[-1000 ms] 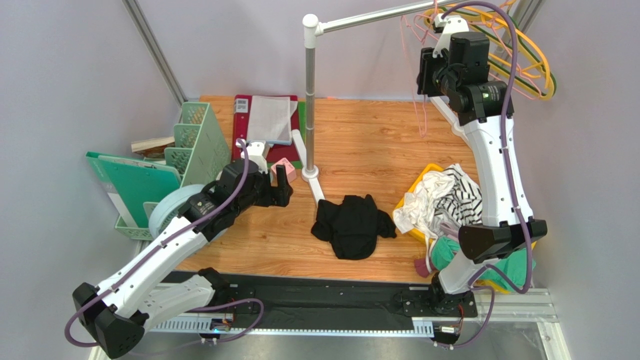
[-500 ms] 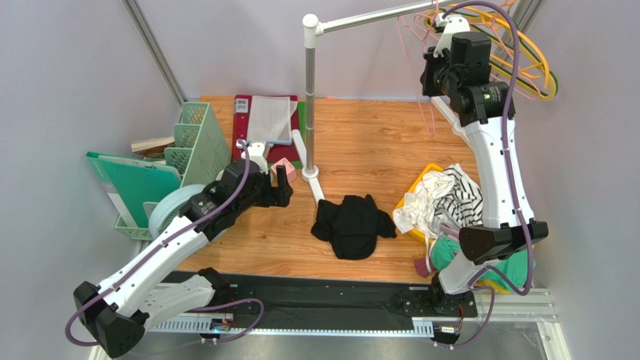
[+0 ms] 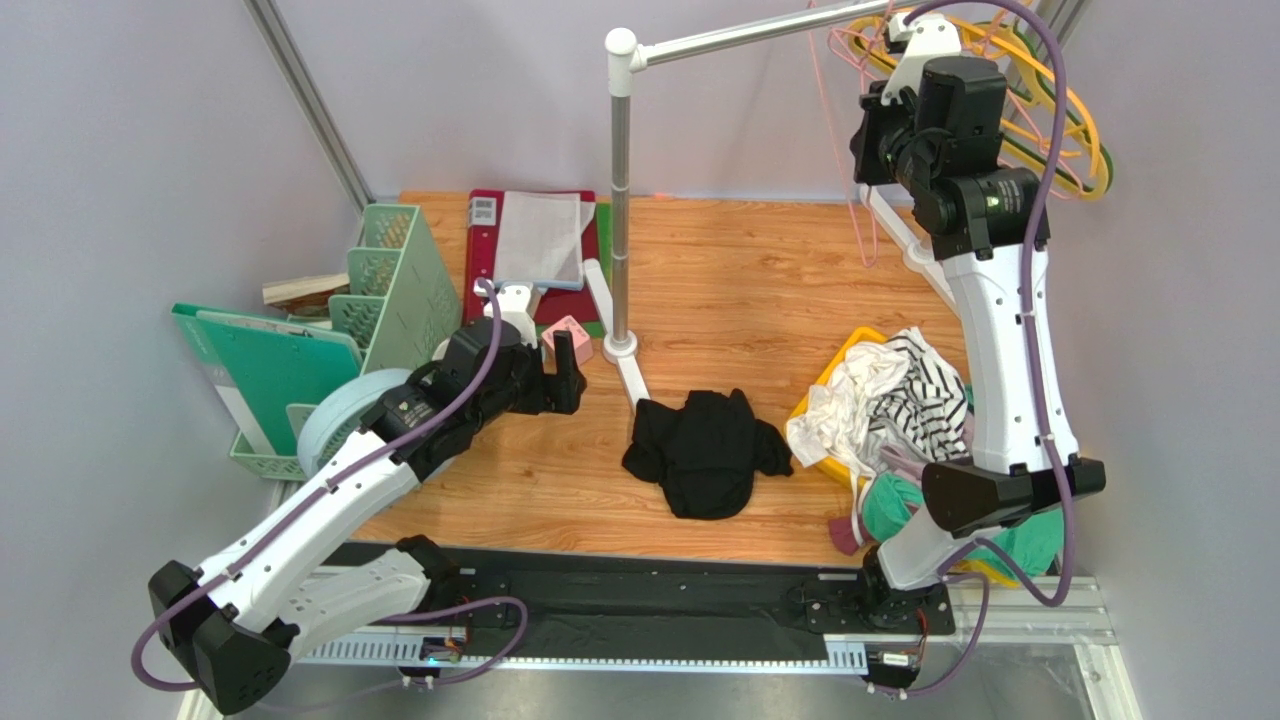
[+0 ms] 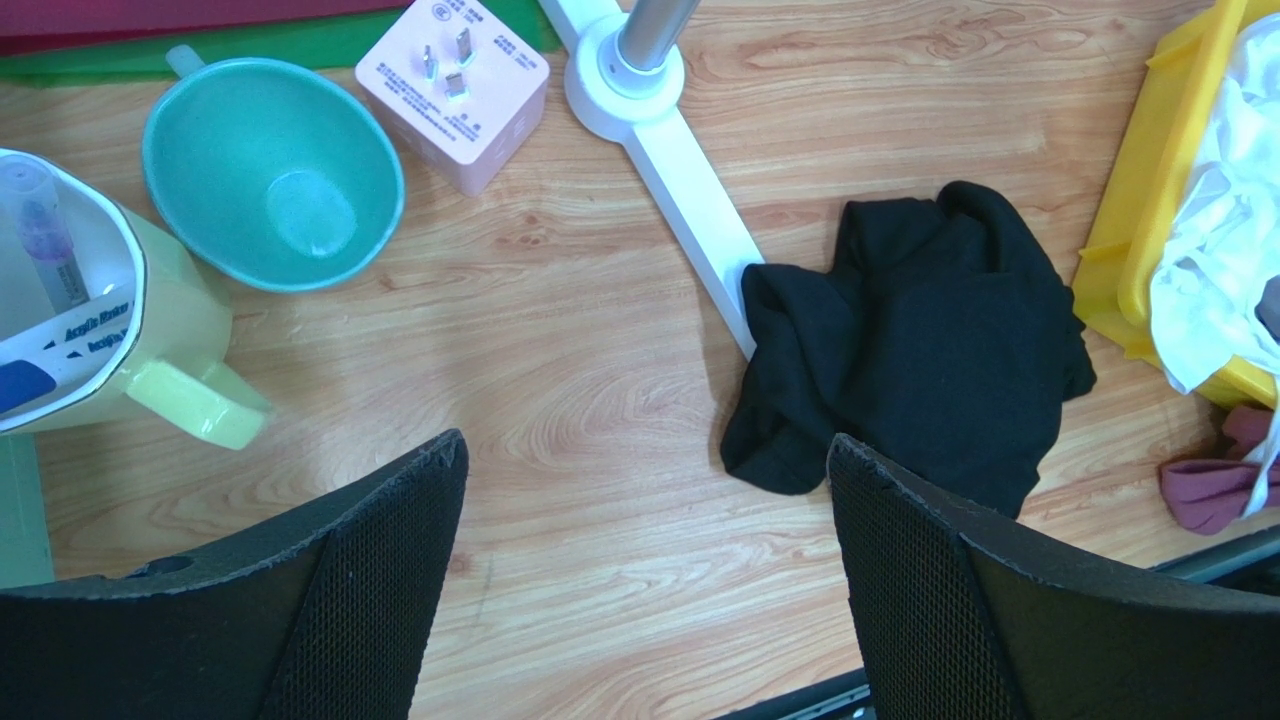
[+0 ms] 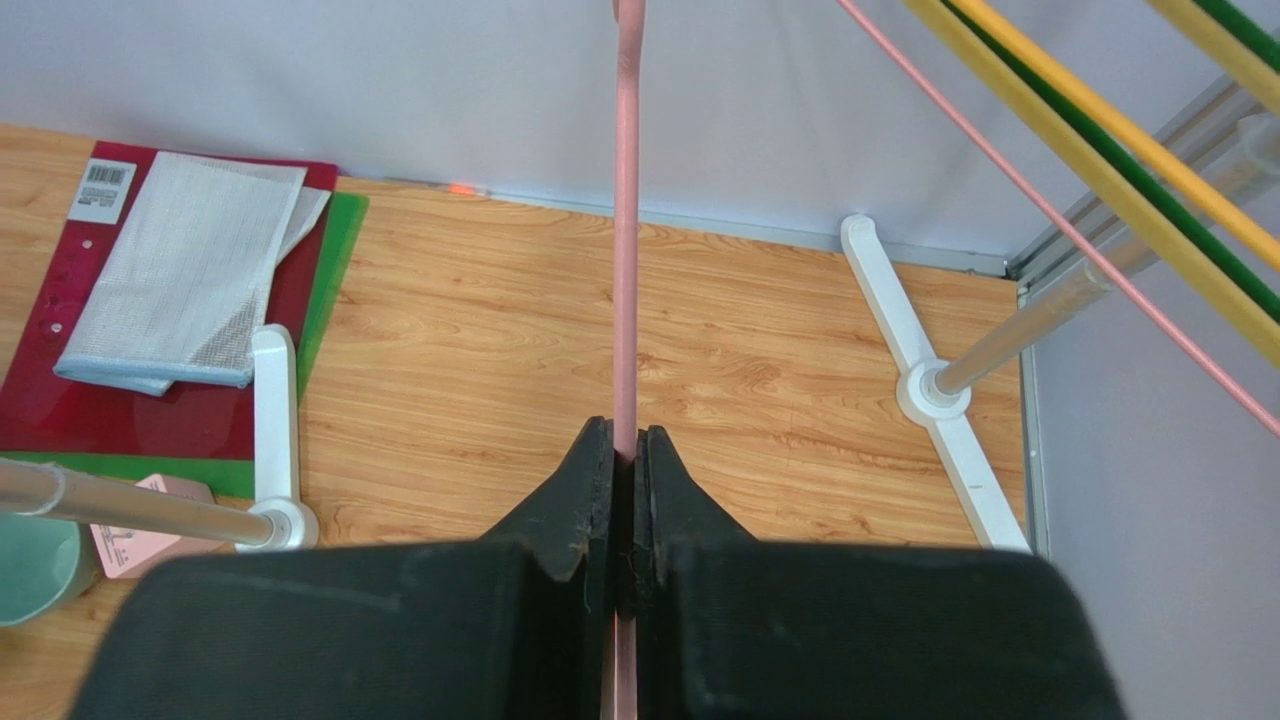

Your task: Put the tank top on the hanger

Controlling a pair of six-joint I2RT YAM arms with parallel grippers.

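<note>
The black tank top (image 3: 706, 450) lies crumpled on the wooden table at the foot of the rack stand; it also shows in the left wrist view (image 4: 917, 338). My left gripper (image 3: 568, 368) is open and empty, hovering above the table left of the tank top, its jaws (image 4: 646, 450) wide apart. My right gripper (image 3: 869, 147) is raised high at the back right, by the rack's rail. It is shut on the thin pink wire of the hanger (image 5: 627, 225), which runs straight up from the jaws (image 5: 628, 438). The pink wire hangs below the gripper in the top view (image 3: 861, 233).
Thick yellow and green hangers (image 3: 1059, 143) hang on the rail beside my right gripper. The rack pole (image 3: 618, 195) stands mid-table. A yellow bin (image 3: 851, 342) holds a striped garment (image 3: 902, 393); a green garment (image 3: 902, 503) lies near it. A teal cup (image 4: 274, 173), pink plug (image 4: 451, 90) and green organiser (image 3: 394, 285) are left.
My right gripper has moved a little up, carrying the pink hanger wire with it. The left arm and the tank top have not moved.
</note>
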